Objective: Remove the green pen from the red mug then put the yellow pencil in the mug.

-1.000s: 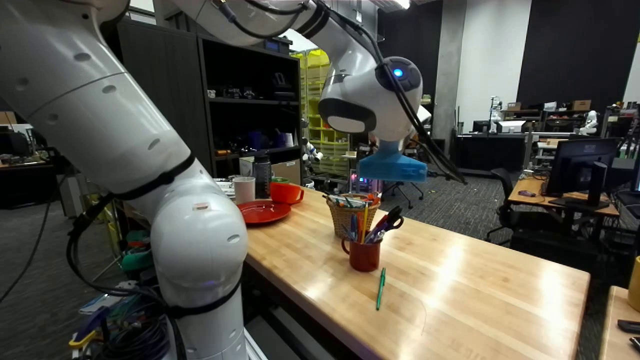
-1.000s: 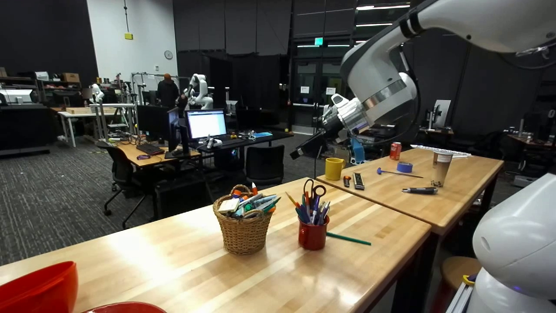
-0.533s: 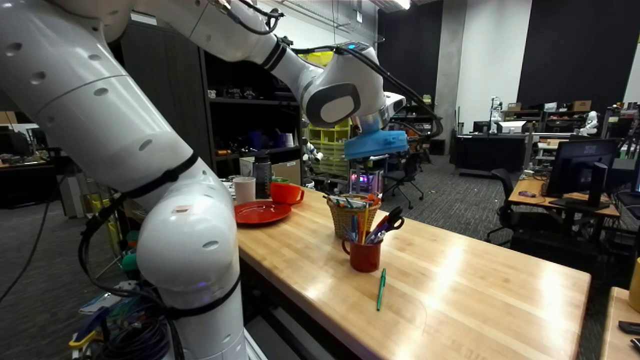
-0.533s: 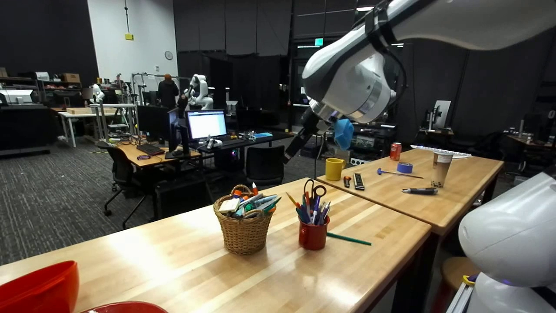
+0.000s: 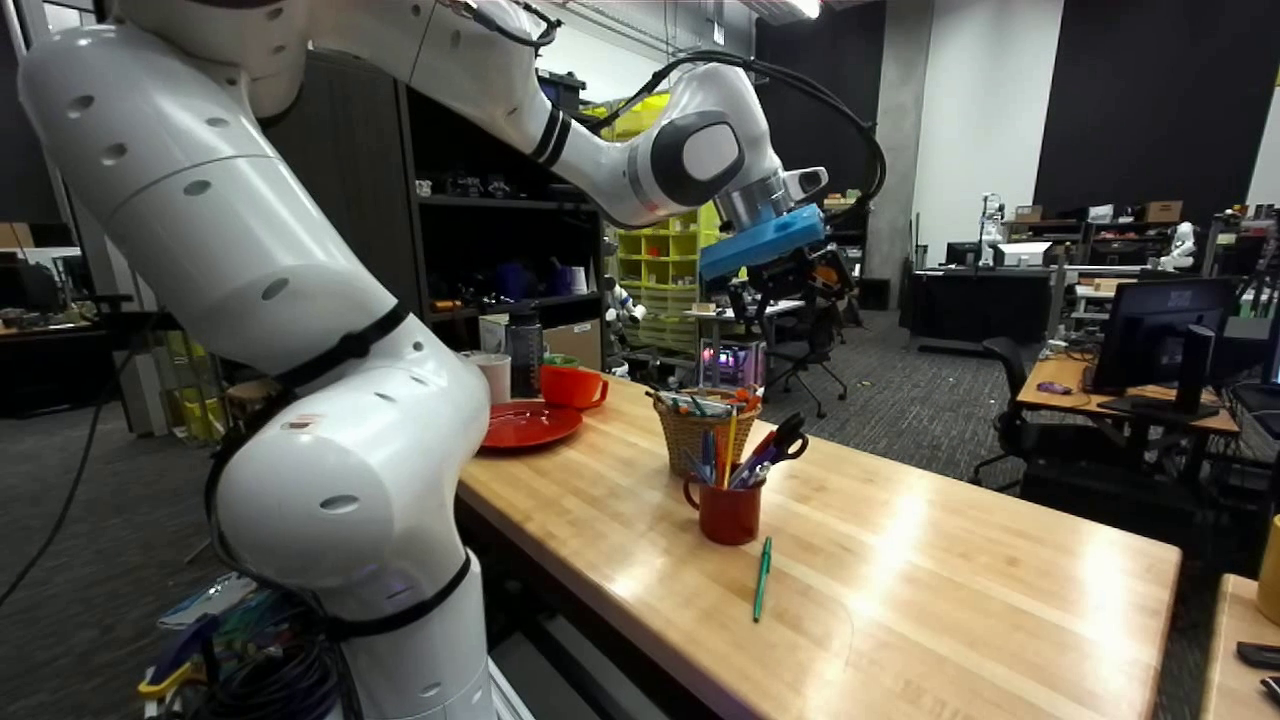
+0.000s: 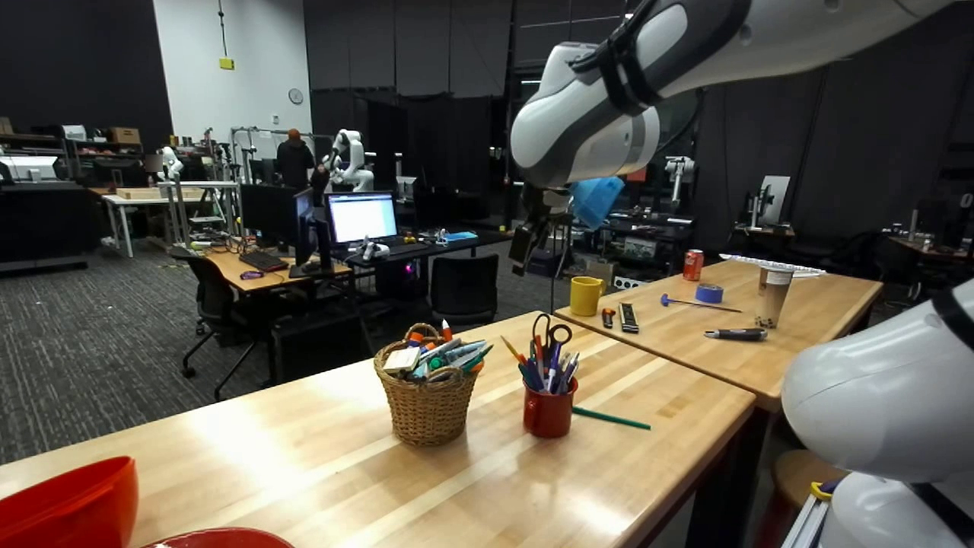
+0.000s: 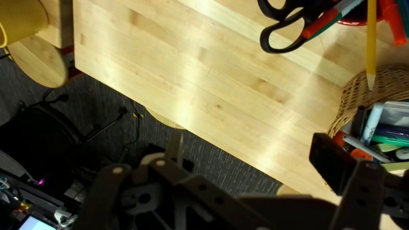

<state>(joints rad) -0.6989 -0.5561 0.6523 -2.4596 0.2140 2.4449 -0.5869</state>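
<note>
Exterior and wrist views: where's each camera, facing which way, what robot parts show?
Wrist view: on wrist, looking down past open gripper at table and basket; just gripper shows.
An exterior view: likely near the table's green pen end, facing the red plate; arm at image left, plus gripper.
An exterior view: likely near the red plate end, facing the yellow mug; arm at image right, plus gripper.
Both exterior views share red mug, green pen and basket, from opposite ends.

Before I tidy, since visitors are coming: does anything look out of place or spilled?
Only the green pen: it lies loose on the table beside the red mug, not in it like the pencil. The task wants it out, though. I see no spill.
</note>
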